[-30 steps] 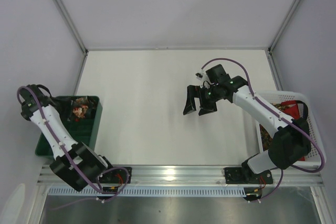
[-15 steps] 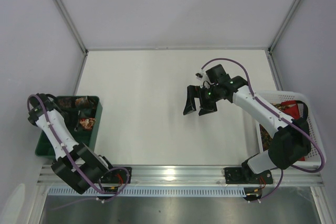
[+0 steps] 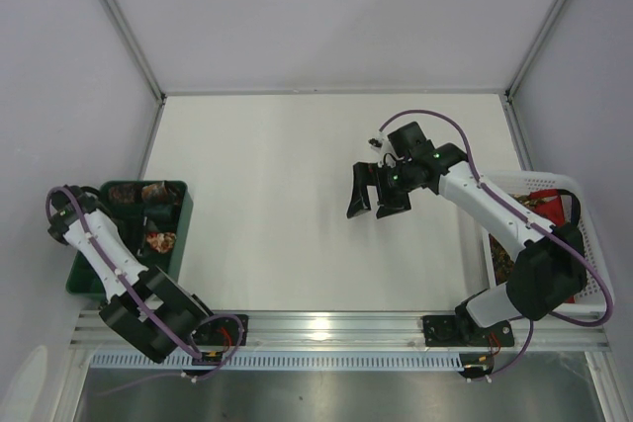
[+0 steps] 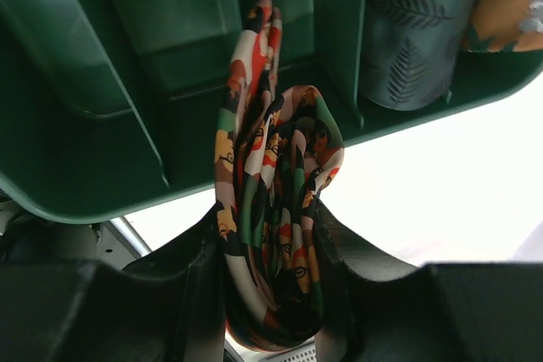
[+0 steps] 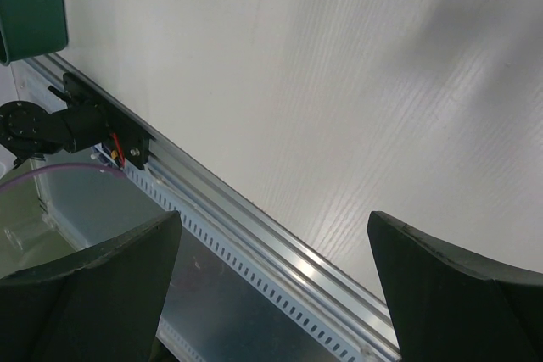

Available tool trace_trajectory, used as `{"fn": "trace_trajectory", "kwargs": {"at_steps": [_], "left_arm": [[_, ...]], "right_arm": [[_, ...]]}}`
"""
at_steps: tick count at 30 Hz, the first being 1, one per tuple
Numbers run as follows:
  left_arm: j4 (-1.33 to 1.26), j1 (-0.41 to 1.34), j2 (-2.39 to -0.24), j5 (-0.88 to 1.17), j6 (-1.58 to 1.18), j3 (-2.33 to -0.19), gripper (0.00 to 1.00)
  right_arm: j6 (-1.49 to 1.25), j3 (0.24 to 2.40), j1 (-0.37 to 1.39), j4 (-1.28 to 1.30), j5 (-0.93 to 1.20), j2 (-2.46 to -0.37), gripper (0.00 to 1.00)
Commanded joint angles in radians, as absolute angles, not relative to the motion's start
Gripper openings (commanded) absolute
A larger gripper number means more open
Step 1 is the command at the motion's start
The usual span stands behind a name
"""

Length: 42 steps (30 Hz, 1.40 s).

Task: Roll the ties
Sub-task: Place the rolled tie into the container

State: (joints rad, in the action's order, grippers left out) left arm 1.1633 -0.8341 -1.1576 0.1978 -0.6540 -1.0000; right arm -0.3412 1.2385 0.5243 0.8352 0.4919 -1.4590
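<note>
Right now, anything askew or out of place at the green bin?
Only the tie pinched in the left gripper: a loose, uneven bundle rather than a tight roll, one loop poking out toward the green bin. Nothing spilled.

Dark tie (image 4: 271, 235) flecked red, green, cream, perhaps floral; green bin (image 4: 85, 125).

Tie (image 4: 273, 201) sits pinched between the fingers of the left gripper (image 4: 271, 294) and sticks out past the tips. Bin (image 4: 85, 150) lies just beyond the tips, dividers toward the gripper. Rolled ties (image 4: 417, 44) stand in the bin, ahead and right. Right gripper (image 3: 377, 203) hangs over the table (image 3: 257, 175), jaws apart. Rail (image 5: 254, 235) lies well away from its fingers, at the table edge. Basket (image 3: 593, 274) sits well apart to its right in the top view, with loose ties (image 3: 539, 207) inside.
</note>
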Motion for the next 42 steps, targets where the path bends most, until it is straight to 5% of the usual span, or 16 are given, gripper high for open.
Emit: {"fn": "trace_trajectory", "kwargs": {"at_steps": [1,42], "left_arm": [[1.2,-0.851,-1.135,0.149,-0.643,-1.012,0.0],[1.212,-0.887,-1.198,-0.063,-0.769,-0.937,0.01]], "right_arm": [[-0.324,1.264,0.535,0.845,0.477,-1.425,1.0],[-0.308,1.281,0.529,0.864,0.459,-1.434,1.0]]}}
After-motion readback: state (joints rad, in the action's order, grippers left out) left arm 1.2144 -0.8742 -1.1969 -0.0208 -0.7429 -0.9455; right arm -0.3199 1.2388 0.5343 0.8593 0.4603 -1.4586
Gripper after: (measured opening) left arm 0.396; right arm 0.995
